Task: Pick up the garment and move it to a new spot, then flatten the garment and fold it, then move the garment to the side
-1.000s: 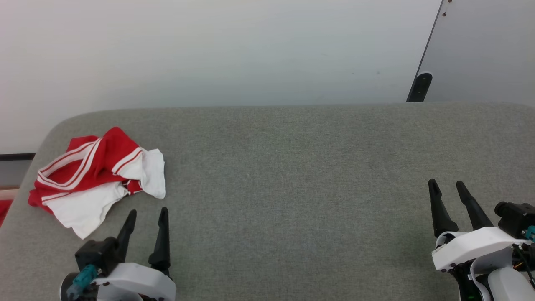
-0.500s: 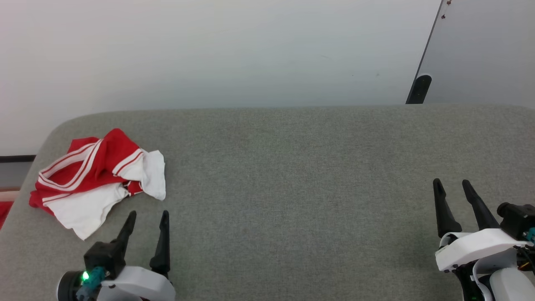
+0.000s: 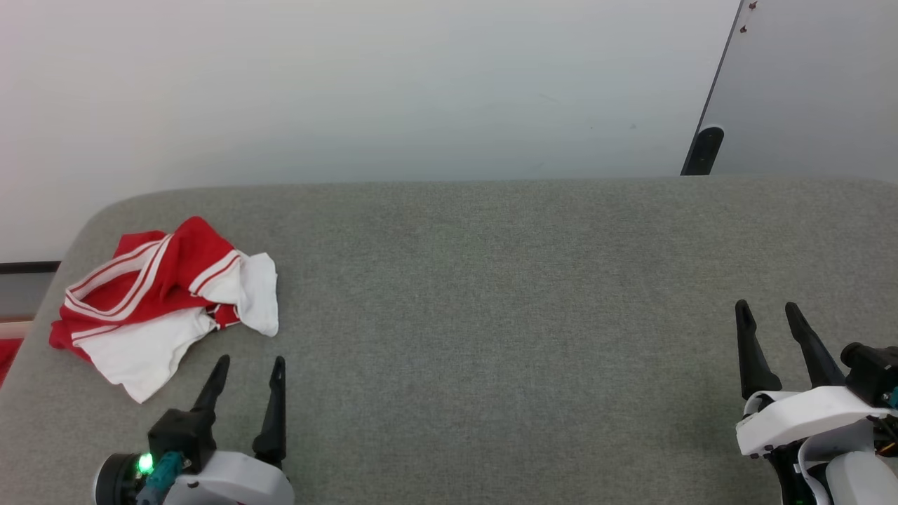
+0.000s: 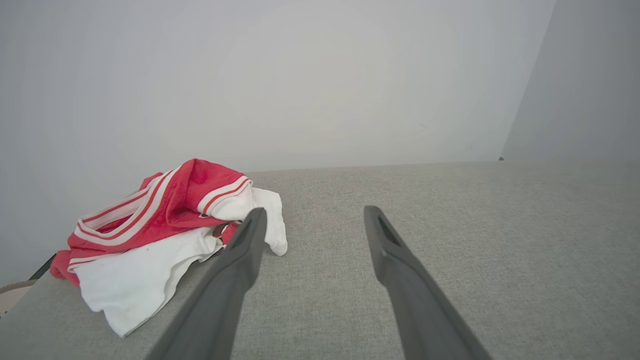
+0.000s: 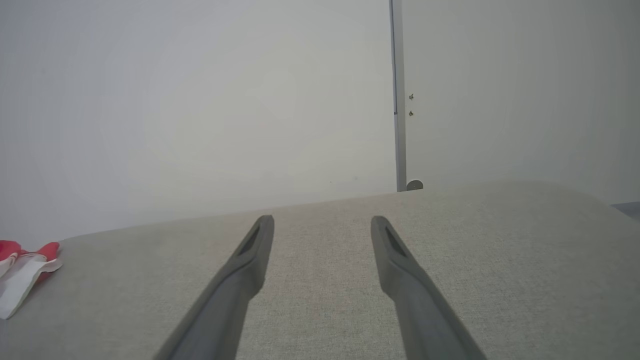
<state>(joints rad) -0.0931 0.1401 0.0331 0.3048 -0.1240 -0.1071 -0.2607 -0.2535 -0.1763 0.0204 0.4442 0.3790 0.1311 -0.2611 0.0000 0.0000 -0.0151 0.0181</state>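
Note:
The garment [image 3: 161,298] lies crumpled at the far left of the grey fabric surface [image 3: 491,315]: red cloth with white stripes and white parts. The left wrist view has the garment [image 4: 165,225] ahead and to the left. My left gripper [image 3: 251,363] stands open just below and right of it, apart from the cloth, with nothing between its fingers. Far to the right my right gripper [image 3: 766,310] is open and empty too. In the right wrist view an edge of the garment [image 5: 22,270] shows at the far left.
A pale wall [image 3: 351,84] rises behind the surface. A grey panel [image 3: 821,84] with a dark foot [image 3: 703,149] leans at the back right. The surface's rounded left corner [image 3: 91,217] lies just beyond the garment, with red cloth [image 3: 5,354] past the edge.
Both grippers have stayed nearly in place, the right one shifting slightly right. The garment lies as before.

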